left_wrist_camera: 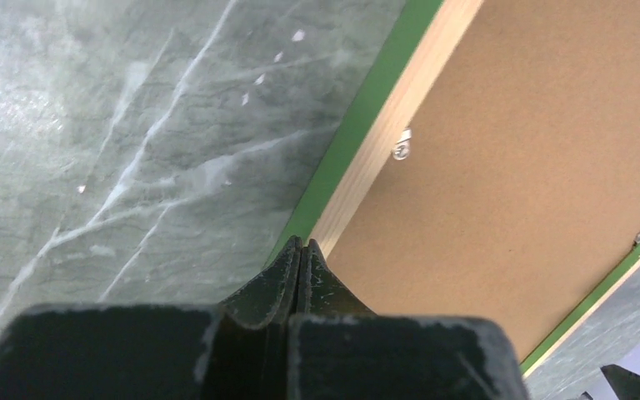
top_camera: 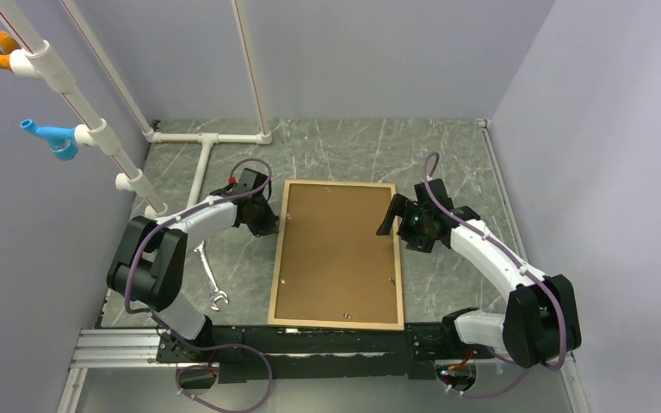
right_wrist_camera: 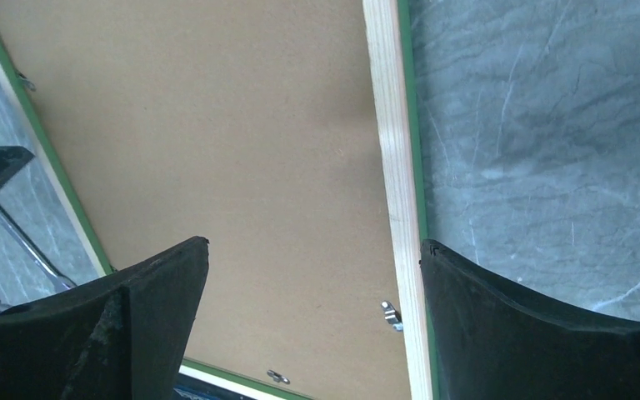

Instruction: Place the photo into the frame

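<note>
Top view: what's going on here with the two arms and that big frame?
The frame lies flat on the table, tan face up, with a brown backing board sitting in it. The left gripper is shut, its tips at the frame's left rail. The right gripper is open and straddles the right rail, one finger over the board and one over the table. Neither is holding anything. No photo is in view. A wrench lies left of the frame.
</note>
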